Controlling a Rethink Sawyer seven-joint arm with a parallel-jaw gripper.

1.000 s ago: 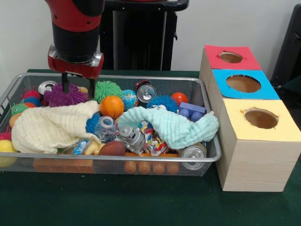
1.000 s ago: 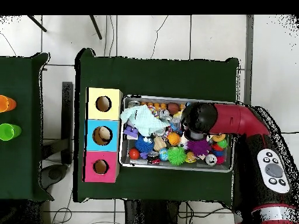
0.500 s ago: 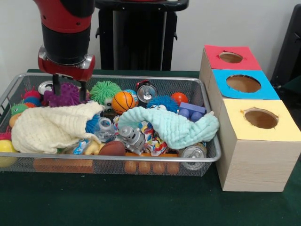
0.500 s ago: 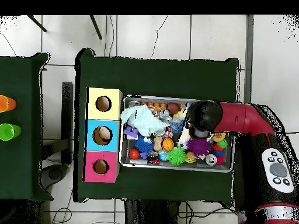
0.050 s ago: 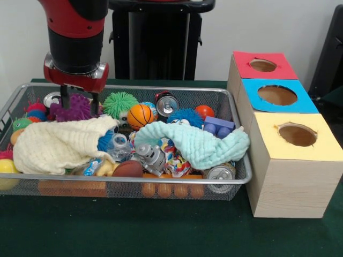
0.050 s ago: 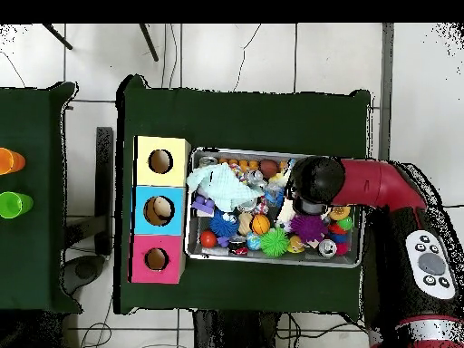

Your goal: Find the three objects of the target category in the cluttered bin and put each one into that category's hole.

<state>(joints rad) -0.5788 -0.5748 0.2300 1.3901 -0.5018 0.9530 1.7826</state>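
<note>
1 purple spiky ball (image 5: pixel 73 107) sits behind the open claw (image 5: pixel 75 101) (in the bin (image 5: pixel 161 182)).

Even, bright room light falls from above. Soft shadows sit under the wire bin (image 5: pixel 236 179) and beside the wooden box (image 5: pixel 292 187). Can tops glint faintly.

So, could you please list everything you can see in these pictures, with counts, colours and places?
Wire bin: one, silver, on the green table.
Sorting box: one, wooden; red, blue, yellow tops with holes, beside bin.
Cloths: cream, mint, over the clutter.
Spiky balls: purple, green, blue, bin's rear.
Basketball: one, orange, mid-bin.
Cans: two rear, one front corner.
Football: brown, front.
Cups: orange, green, side table.
End effector: one, black, in front of the purple spiky ball.
</note>
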